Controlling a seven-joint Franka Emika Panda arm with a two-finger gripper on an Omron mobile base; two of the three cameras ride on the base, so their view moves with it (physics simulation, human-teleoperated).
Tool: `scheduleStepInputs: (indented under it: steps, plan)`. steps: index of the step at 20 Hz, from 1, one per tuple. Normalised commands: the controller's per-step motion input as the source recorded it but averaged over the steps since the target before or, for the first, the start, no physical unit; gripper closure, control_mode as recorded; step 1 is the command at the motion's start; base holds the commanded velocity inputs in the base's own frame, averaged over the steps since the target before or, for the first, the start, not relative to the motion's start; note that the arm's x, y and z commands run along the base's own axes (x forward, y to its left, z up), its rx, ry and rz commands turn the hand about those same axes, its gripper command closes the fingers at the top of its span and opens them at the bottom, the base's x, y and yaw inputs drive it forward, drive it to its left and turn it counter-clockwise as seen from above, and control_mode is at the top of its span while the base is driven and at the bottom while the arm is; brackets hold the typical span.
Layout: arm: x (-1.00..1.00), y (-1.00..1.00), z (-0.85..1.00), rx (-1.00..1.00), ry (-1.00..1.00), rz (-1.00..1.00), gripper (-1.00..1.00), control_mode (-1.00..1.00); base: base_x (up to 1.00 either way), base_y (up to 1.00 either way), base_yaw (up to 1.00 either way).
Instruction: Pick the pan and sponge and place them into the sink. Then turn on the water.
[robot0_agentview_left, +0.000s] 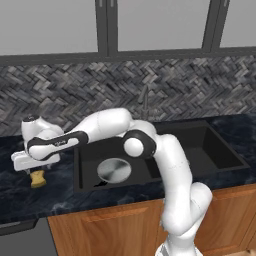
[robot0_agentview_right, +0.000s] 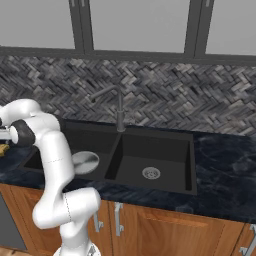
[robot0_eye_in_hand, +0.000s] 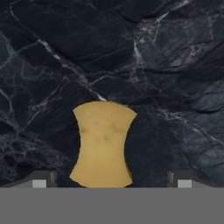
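Yellow sponge (robot0_eye_in_hand: 103, 144) lies flat on black marble counter (robot0_eye_in_hand: 144, 65), its near end cut off between my gripper (robot0_eye_in_hand: 111, 180) fingertips (robot0_eye_in_hand: 40, 180), spread wide, touching nothing; my arm reaches left, hand partly hiding the sponge; pan (robot0_agentview_left: 114, 170) sits in sink (robot0_agentview_left: 210, 150).

There is almost no text to read. Only the dark band on the forearm of the robot arm (robot0_agentview_left: 55, 144) carries a small light marking, and it is too blurred to make out any letters.
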Motion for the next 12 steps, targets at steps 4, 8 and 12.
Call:
scheduleStepInputs:
  steps: [4, 8, 12]
  plan:
    - [0.11, 0.09, -0.13, 0.00, -0.02, 0.05, -1.00, -1.00, 0.00, 0.00, 0.00]
    - [0.08, 0.10, -0.16, 0.00, -0.01, 0.06, -1.00, -1.00, 0.00, 0.00, 0.00]
    - [0.08, 0.10, -0.17, 0.00, -0.02, 0.06, -1.00, -1.00, 0.00, 0.00, 0.00]
